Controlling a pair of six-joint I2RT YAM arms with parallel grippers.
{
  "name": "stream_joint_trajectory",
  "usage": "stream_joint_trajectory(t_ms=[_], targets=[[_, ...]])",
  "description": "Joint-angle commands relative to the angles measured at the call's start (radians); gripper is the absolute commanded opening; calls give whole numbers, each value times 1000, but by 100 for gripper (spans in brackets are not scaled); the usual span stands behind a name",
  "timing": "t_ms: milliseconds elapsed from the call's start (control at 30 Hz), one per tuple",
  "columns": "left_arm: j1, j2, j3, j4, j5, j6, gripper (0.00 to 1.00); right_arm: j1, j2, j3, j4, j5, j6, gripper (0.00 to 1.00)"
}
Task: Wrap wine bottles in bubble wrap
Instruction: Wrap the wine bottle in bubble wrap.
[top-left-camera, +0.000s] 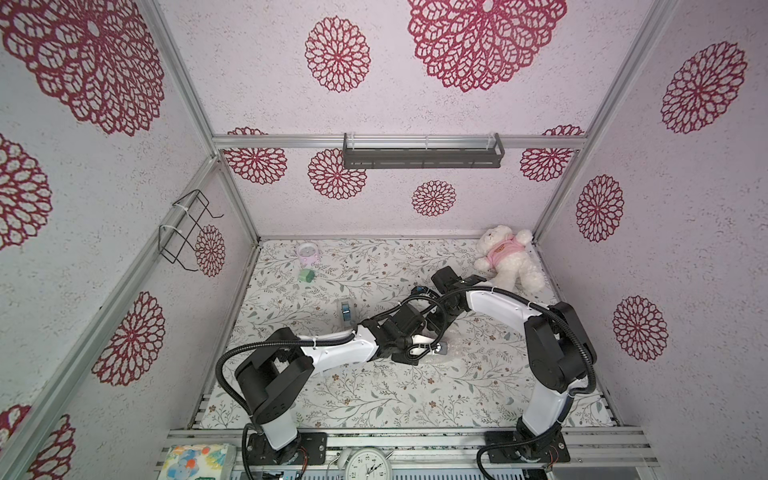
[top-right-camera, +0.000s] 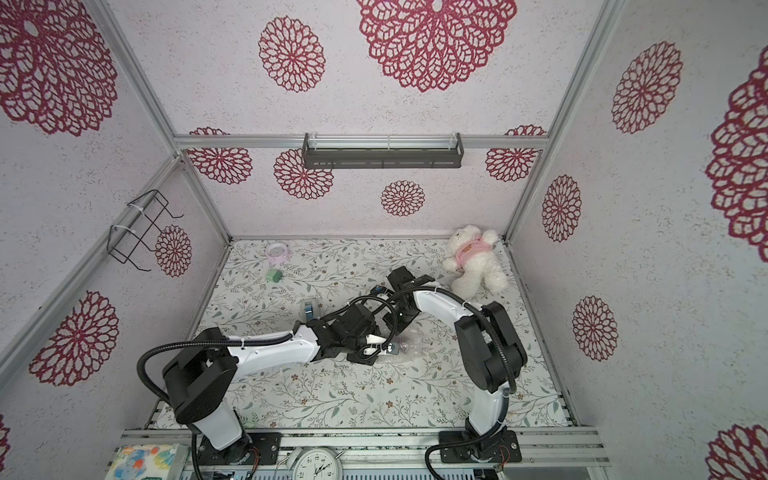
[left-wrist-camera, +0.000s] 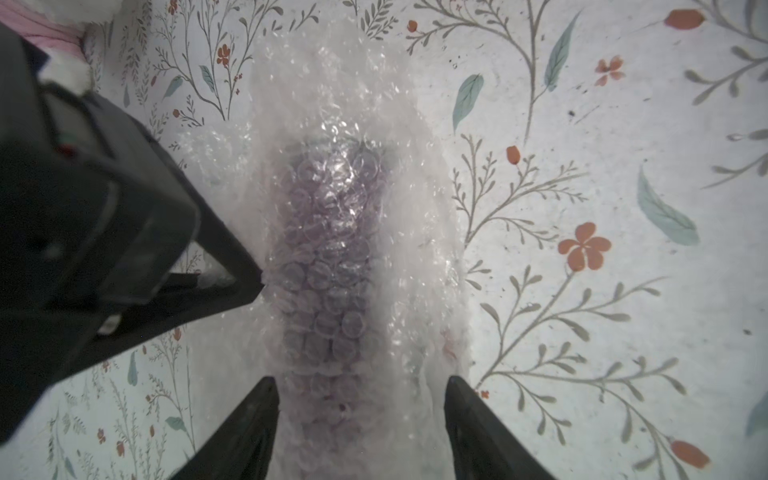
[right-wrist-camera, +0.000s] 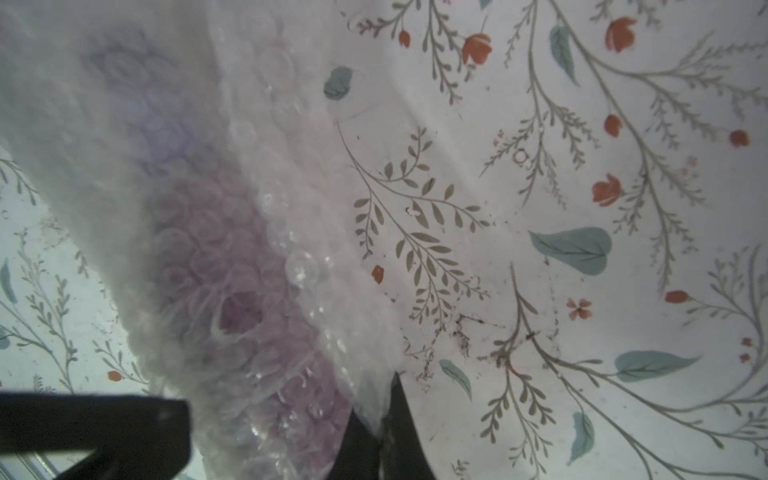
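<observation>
Two arms meet over the middle of the floral table (top-left-camera: 374, 399) in both top views, and all you get of the bubble wrap (top-right-camera: 415, 347) is a crinkly, glossy scrap showing beside them. You have open cloth toward the front edge. The tape dispenser (top-left-camera: 345, 311) stands near the arms on the left, and the fluffy white teddy bear (top-left-camera: 509, 257) lies in the far right corner, well apart.

Left wrist view: the left gripper (left-wrist-camera: 360, 380) has its dark tapered fingers spread, one on each side of the whitish tube. The wine bottle (left-wrist-camera: 328, 257) lies flat inside, purple through the round bubbles. The right gripper (left-wrist-camera: 255, 282) has its tip against the tube's side.

Right wrist view: its fingers are closed, pinching a loose fold of wrap at the tube's edge, with bare printed cloth beyond.
</observation>
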Motion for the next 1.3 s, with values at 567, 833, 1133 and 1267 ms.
stream_joint_trajectory(t_ms=[567, 833, 1133, 1267], targets=[[42, 133, 41, -137, 108, -11, 59, -176, -143, -2, 12, -77, 179, 55], [4, 117, 1, -99, 61, -5, 54, -204, -64, -75, -3, -34, 251, 56], [-9, 109, -14, -104, 55, -11, 53, -205, -12, -127, 59, -53, 242, 56], [-14, 116, 0, -142, 65, -6, 50, -204, 38, -118, 73, -46, 222, 45]])
